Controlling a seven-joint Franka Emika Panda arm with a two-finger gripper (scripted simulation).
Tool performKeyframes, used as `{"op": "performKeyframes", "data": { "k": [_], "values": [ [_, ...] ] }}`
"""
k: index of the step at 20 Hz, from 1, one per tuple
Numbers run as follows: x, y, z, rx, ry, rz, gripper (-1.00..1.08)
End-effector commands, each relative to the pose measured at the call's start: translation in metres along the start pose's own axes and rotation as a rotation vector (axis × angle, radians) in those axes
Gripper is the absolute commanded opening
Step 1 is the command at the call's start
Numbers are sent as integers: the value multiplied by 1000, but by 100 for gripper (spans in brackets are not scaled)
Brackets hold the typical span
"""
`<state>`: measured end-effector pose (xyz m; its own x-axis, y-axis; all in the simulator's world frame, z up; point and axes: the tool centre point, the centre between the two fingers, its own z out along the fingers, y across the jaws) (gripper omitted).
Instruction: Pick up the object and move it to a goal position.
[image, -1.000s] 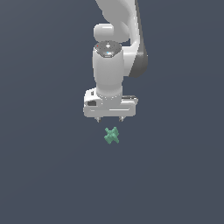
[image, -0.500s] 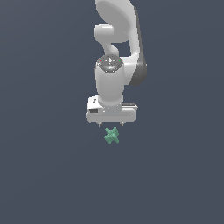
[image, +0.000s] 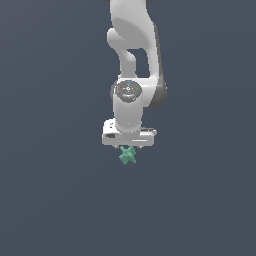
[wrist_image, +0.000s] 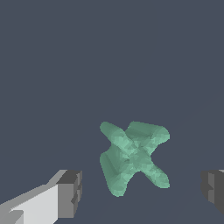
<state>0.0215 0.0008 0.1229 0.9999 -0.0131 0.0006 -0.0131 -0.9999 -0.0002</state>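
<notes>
A flat, featureless slate-grey surface (image: 55, 200) fills both views, with no walls, edges or markings to be seen.

A glossy white robot arm (image: 132, 60) comes down from the top of the exterior view, with a rounded grey joint at its wrist. Its gripper (image: 129, 148) points straight down at the surface, its jaws spread wide apart and holding nothing. In the wrist view the two fingertips (wrist_image: 69, 194) show as blocky dark grey pads on white fingers, one on each side of the object and not touching it.

The object (image: 127, 155) lies flat on the surface directly under the gripper, between the fingers. It is a small teal-green X-shaped piece (wrist_image: 132, 155) with four stubby, rounded arms and a faceted, matte surface. Its arms run diagonally; no single long axis stands out.
</notes>
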Motion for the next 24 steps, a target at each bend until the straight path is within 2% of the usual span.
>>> {"op": "performKeyframes", "data": {
  "k": [1,6,13,18,19,24],
  "values": [
    [0,0,0,0,0,0,100],
    [0,0,10,0,0,0,100],
    [-1,0,45,0,0,1,100],
    [0,0,52,0,-1,1,100],
    [0,0,52,0,-1,1,-100],
    [0,0,52,0,-1,1,-100]
  ]
}}
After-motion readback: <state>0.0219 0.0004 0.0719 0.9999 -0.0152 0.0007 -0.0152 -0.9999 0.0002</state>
